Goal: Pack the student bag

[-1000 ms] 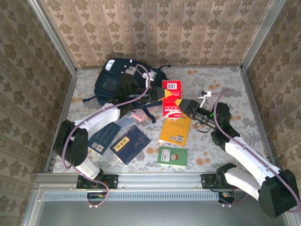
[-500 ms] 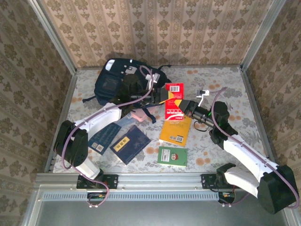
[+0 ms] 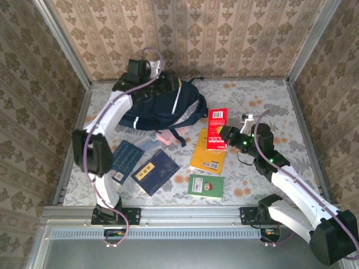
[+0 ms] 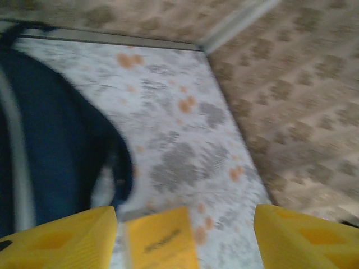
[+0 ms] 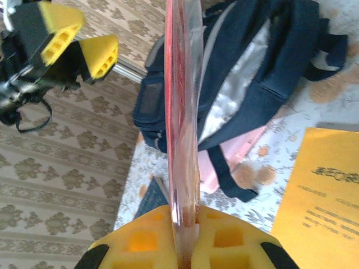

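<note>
Your right jaws are clamped on the red book (image 5: 180, 112), which is lifted off the surface (image 3: 269, 106) right of centre (edge-on to the wrist camera, cover showing from above). Your left jaws stand wide with nothing between them, up at the far side of the student bag (image 3: 162, 106). The bag lies at the back, just left of centre, near the red book. A yellow book (image 3: 208, 154) lies flat below the red one.

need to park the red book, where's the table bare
Bare: the far right corner of the table, between the student bag and the right wall. Crowded: the near middle, with the yellow book, green book and navy books.
</note>
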`<control>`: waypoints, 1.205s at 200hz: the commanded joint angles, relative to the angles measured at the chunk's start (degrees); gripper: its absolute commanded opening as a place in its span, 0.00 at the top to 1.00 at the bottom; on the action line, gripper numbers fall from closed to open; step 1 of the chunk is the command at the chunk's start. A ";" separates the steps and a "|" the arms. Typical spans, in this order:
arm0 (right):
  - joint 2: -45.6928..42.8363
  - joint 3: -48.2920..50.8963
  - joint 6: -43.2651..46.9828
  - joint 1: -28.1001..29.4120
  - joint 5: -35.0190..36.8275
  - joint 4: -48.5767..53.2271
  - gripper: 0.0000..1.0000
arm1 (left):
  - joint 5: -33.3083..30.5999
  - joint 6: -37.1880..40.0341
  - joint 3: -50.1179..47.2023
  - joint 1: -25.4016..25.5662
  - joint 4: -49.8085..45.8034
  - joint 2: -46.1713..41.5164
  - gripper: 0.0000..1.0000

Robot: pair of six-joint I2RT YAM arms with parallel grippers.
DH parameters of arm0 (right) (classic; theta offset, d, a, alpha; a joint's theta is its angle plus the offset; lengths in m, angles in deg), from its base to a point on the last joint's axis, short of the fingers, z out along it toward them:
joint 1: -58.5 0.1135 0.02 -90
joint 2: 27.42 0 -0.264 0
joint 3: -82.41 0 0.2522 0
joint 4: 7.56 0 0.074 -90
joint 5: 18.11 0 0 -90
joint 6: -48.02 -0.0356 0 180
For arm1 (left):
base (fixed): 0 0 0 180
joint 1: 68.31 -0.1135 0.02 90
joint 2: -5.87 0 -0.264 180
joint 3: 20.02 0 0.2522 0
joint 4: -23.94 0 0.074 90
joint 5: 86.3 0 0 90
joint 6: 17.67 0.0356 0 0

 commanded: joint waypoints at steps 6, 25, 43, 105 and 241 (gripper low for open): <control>0.19 -0.76 3.31 -0.44 1.58 1.88 0.99 | -6.92 7.23 12.50 -1.04 -12.69 10.79 0.35; 0.21 -1.09 5.03 -0.45 1.65 2.97 0.99 | -7.18 8.30 24.69 -1.44 -18.29 19.69 0.36; 0.35 -1.28 6.24 -0.69 1.63 3.66 1.00 | -5.66 7.04 32.78 -1.88 -20.13 26.44 0.38; 1.01 -1.20 7.09 -2.12 0.17 3.11 1.00 | -2.36 1.71 33.31 -1.45 -15.49 33.26 0.43; -1.00 0.52 6.04 -2.81 -0.89 2.98 1.00 | -7.41 6.00 33.96 2.81 -21.16 36.90 0.93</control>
